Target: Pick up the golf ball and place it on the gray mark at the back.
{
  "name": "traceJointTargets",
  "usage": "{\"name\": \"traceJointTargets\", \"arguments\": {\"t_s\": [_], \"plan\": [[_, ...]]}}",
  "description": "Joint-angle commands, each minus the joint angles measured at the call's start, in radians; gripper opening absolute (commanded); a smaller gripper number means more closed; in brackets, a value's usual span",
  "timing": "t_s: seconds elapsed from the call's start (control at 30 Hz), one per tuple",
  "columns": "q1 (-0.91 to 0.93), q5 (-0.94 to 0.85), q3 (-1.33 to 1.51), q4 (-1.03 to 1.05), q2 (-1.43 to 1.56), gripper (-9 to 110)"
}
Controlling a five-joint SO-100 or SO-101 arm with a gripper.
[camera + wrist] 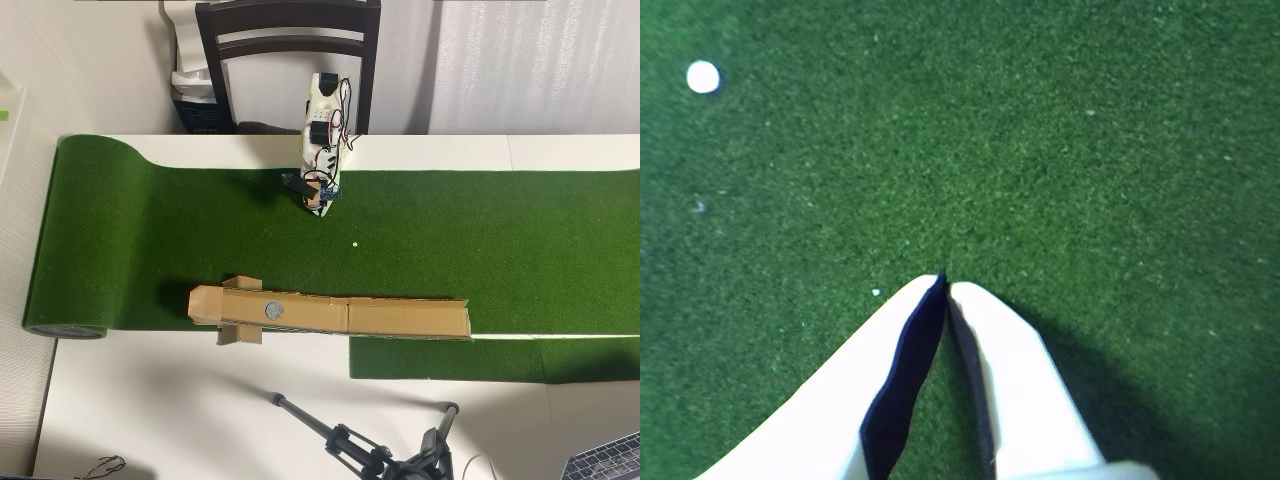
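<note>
My white arm [322, 140] reaches from the table's far edge down onto the green turf [450, 240]. My gripper [318, 205] hangs just above the turf. In the wrist view its white fingertips [945, 282] meet, shut and empty. A tiny white round spot [354, 243] lies on the turf a little right of and in front of the gripper. It shows at the upper left of the wrist view [702, 76], and looks too small for me to call it the golf ball. A gray round mark [273, 311] sits on a long cardboard channel [400, 318].
The cardboard channel lies along the turf's near edge, with flaps [240, 335] at its left end. A rolled turf end [65, 330] is at the left. A dark chair [288, 50] stands behind the arm. A tripod [370, 455] stands at the table's front.
</note>
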Motion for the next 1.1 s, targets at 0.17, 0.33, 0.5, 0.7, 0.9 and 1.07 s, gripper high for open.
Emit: {"name": "traceJointTargets", "arguments": {"t_s": [0.17, 0.33, 0.5, 0.7, 0.9, 1.07], "plan": [[-0.002, 0.011, -0.012, 0.020, 0.084, 0], [0.002, 0.011, -0.011, 0.018, 0.084, 0], [0.002, 0.014, 0.051, 0.005, 0.084, 0], [0.000, 0.040, 0.064, -0.002, 0.084, 0], [0.000, 0.038, 0.067, -0.003, 0.084, 0], [0.000, 0.038, 0.081, -0.014, 0.083, 0]]}}
